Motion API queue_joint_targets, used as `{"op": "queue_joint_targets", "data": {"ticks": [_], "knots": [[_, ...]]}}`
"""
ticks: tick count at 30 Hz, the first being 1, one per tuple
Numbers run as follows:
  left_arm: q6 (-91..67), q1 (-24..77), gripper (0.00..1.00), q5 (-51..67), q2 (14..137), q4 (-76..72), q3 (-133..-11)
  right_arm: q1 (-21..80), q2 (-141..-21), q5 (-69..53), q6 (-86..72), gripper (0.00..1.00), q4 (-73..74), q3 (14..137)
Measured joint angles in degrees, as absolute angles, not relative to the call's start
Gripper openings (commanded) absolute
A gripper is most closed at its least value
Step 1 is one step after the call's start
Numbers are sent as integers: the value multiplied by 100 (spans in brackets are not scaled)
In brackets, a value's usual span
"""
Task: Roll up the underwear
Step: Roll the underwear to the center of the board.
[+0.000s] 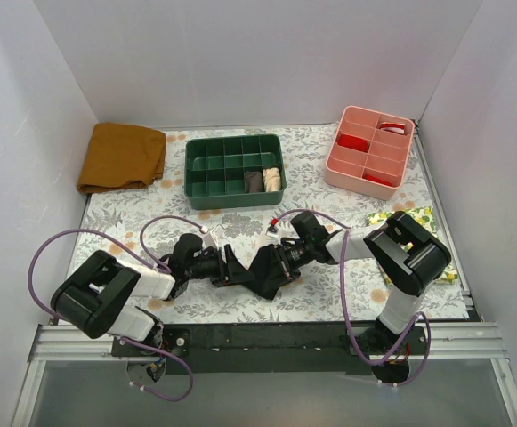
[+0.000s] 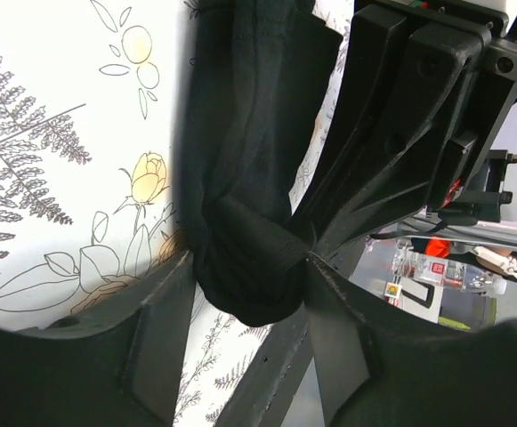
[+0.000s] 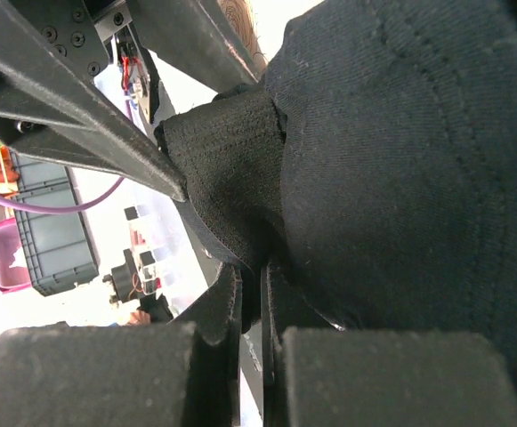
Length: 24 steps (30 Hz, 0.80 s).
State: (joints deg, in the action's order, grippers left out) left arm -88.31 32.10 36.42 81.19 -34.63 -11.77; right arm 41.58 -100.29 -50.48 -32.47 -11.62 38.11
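The underwear [image 1: 267,271] is a bunched black garment on the floral table cover, stretched between my two grippers near the front middle. My left gripper [image 1: 234,267] grips its left end. In the left wrist view a rolled wad of the underwear [image 2: 249,178] fills the gap of that gripper [image 2: 250,258], touching both fingers. My right gripper [image 1: 283,261] holds the right end. In the right wrist view its fingers [image 3: 262,267] stand almost together, with a thin fold of the underwear [image 3: 400,178] pinched between them. No grey label shows.
A green divided tray [image 1: 231,203] with rolled items stands at the back middle and a pink divided tray [image 1: 351,182] at the back right. A mustard-brown folded cloth [image 1: 122,156] lies at the back left. A lemon-print cloth [image 1: 418,222] lies under the right arm.
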Motion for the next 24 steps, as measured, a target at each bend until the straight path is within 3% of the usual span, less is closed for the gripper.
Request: {"op": "queue_joint_targets", "data": {"ticks": [5, 9, 10, 13, 16, 23, 24], "knots": [[-8836, 3210, 35, 3653, 8128, -3520, -1173, 4156, -10057, -5057, -3214, 1, -1046, 3870], [-8860, 3210, 18, 3671, 8128, -3566, -1175, 4158, -10057, -5057, -3173, 1, -1009, 3887], [-8864, 3212, 9, 3671, 8128, -3566, -1175, 4158, -10057, -5057, -3168, 1, -1007, 3887], [-8868, 3212, 0, 3671, 8132, -3483, -1243, 4158, -10053, -5054, -3151, 1, -1002, 3887], [-8851, 3232, 0, 3686, 8189, -3282, -1402, 4158, -9979, -4978, -3131, 14, -932, 3885], [-8766, 3393, 0, 3505, 8337, -2397, -2016, 4217, -9091, -3903, -2947, 53, -403, 3771], [-8766, 3415, 0, 3457, 8346, -2237, -2102, 4250, -8888, -3632, -2851, 54, -283, 3767]]}}
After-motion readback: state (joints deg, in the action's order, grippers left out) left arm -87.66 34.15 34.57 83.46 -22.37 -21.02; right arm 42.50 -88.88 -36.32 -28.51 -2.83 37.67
